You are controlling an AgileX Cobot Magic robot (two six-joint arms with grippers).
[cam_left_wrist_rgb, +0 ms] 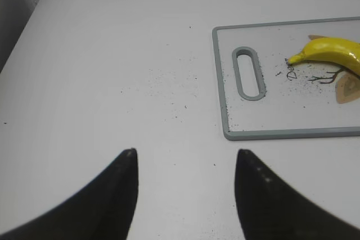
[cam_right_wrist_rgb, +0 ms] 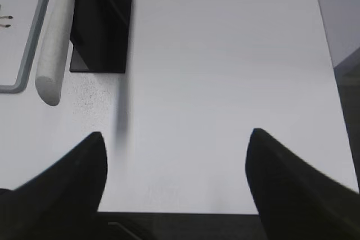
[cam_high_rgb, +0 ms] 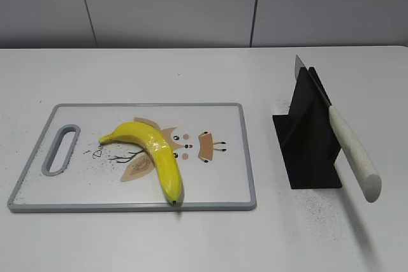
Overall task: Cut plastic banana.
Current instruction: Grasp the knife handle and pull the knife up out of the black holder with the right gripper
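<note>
While the banana (cam_high_rgb: 151, 153) lies on the board (cam_high_rgb: 217, 186), its long axis slanting toward the board's near edge, the knife (cam_high_rgb: 349, 150) leans in its stand (cam_high_rgb: 309, 141) right of the board — nearer the right gripper (cam_right_wrist_rgb: 174, 167), which gapes wide and empty like the left gripper (cam_left_wrist_rgb: 185, 186).

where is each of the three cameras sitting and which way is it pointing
Exterior view: in front of the white table, looking down at a slant at the glossy yellow plastic banana on the grey-rimmed white cutting board and the white-handled knife in its black stand; no robot part shows.
Left wrist view: above the table left of the board, looking down past the open left gripper.
Right wrist view: above the table right of the stand, looking down past the open right gripper.
Shared: the left wrist and exterior views both show banana and board.
</note>
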